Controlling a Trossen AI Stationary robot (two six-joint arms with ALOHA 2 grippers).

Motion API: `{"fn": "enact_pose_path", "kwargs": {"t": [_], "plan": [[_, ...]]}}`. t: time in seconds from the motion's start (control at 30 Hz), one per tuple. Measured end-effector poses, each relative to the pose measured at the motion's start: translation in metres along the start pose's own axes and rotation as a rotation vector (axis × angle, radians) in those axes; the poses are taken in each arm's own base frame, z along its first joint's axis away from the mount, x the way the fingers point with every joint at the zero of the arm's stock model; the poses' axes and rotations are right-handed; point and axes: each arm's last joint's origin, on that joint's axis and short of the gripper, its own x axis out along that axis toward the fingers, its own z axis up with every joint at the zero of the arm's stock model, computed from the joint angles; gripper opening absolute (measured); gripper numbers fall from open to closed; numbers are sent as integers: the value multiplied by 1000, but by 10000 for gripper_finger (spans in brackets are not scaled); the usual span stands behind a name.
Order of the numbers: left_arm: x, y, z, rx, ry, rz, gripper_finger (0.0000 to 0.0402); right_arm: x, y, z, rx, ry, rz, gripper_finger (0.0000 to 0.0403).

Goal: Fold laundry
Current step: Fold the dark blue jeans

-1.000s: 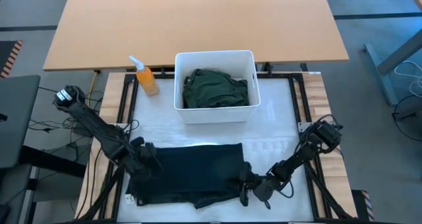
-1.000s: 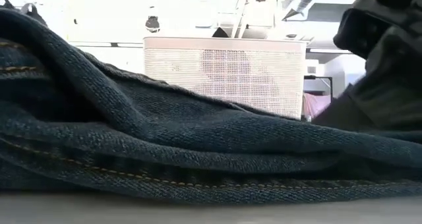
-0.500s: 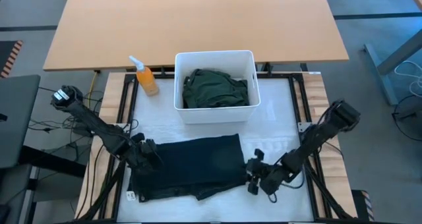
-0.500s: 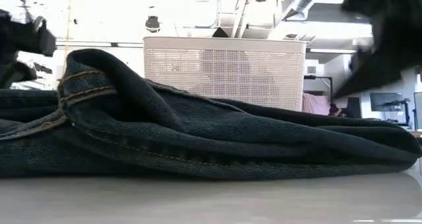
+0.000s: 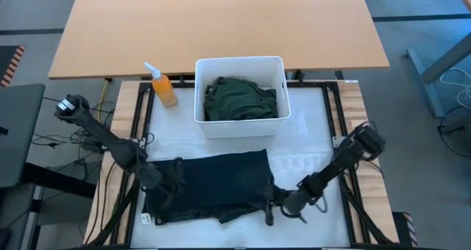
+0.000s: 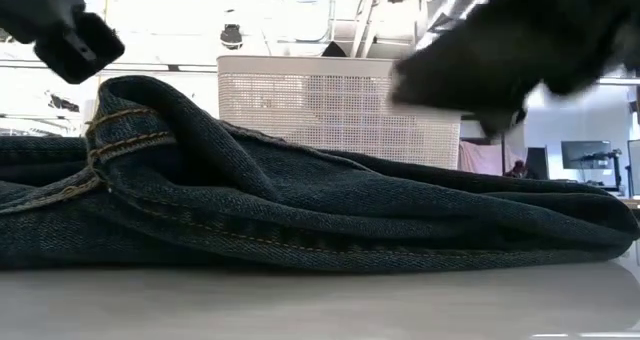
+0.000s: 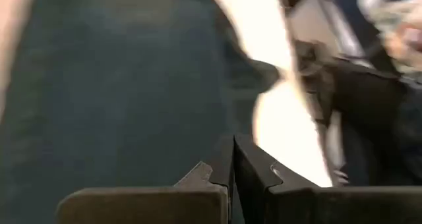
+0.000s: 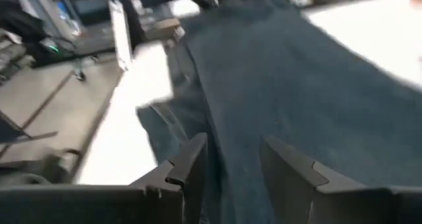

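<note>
Trousers [image 5: 213, 187], dark denim and folded, are lying flat along the near edge of the table [image 5: 309, 158], where we are finding them in front of the white bin [image 5: 240, 65]. We are noting a dark green garment [image 5: 239, 99] bunched inside that bin. We are seeing the left gripper [image 5: 163, 178], fingers pressed together, rising above the trousers' left end. We are seeing the right gripper [image 5: 269, 208], fingers apart, hovering at the trousers' right near corner, gripping nothing.

Two dark jointed arms [image 5: 103, 136]
</note>
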Motion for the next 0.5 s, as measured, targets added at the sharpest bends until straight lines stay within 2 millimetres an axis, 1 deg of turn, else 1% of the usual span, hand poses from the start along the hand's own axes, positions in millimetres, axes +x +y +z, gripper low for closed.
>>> {"fn": "enact_pose_path", "kwargs": {"t": [0.1,0.23,0.33,0.4,0.5], "plan": [[18,-7,-13,11,69,-25,0,13,-5,-19,24,69,3,165],[44,-10,-40,-12,224,9,0,21,-13,-40,55,174,-5,165],[61,-10,-62,-59,352,35,0,22,-19,-48,72,255,-50,165],[70,-8,-75,-96,427,59,0,20,-21,-49,86,302,-74,165],[82,-8,-86,-162,486,60,0,13,-21,-48,82,365,-92,165]]}}
